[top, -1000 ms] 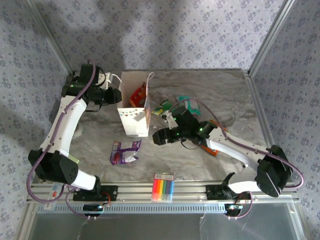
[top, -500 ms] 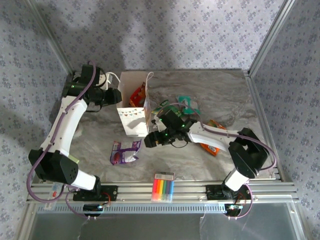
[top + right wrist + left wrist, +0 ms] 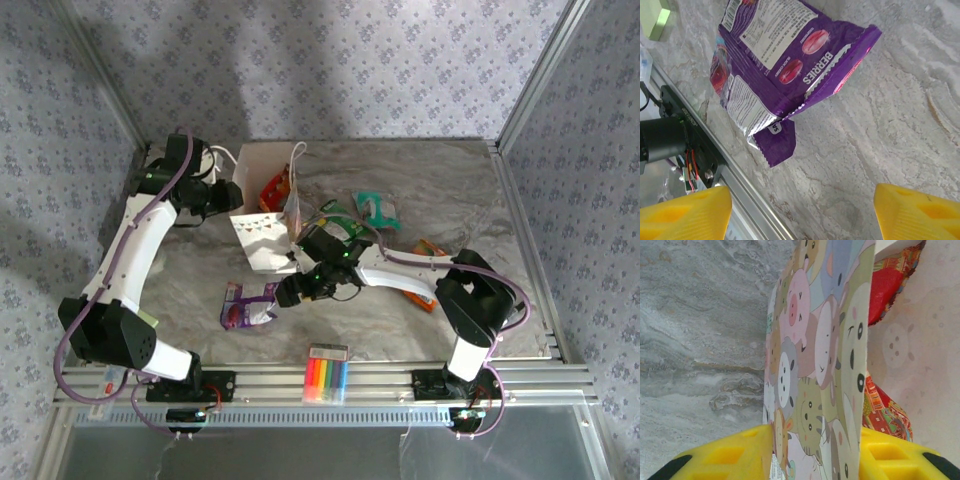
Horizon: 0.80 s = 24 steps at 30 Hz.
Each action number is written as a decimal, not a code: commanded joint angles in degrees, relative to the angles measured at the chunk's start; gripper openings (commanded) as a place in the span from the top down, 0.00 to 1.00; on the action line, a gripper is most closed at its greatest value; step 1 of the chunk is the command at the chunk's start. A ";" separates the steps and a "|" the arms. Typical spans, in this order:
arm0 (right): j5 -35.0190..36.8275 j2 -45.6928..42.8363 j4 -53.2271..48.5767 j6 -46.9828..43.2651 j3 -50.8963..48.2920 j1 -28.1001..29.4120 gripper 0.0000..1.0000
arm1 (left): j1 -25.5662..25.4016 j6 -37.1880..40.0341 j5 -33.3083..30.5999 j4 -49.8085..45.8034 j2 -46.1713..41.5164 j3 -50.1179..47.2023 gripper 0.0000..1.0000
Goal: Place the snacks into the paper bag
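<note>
we see the left arm bent at the elbow, reaching to the far left part of the table (image 3: 190, 285). the left gripper (image 3: 224, 196) is part open around the side wall of the paper bag (image 3: 262, 235), which stands upright with the red packet (image 3: 274, 188) inside. in the left wrist view this printed wall sits between the two yellow fingers (image 3: 725, 455). the right arm stretches low across the middle, toward the left. the right gripper (image 3: 287, 292) has its fingers wide apart, just beside the purple packet (image 3: 248, 303), which lies flat on the table.
</note>
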 commanded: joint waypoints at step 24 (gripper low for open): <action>23.93 -3.48 4.68 19.41 -3.82 10.22 0.19 | -0.39 -3.57 -0.97 5.70 -3.92 -5.82 0.61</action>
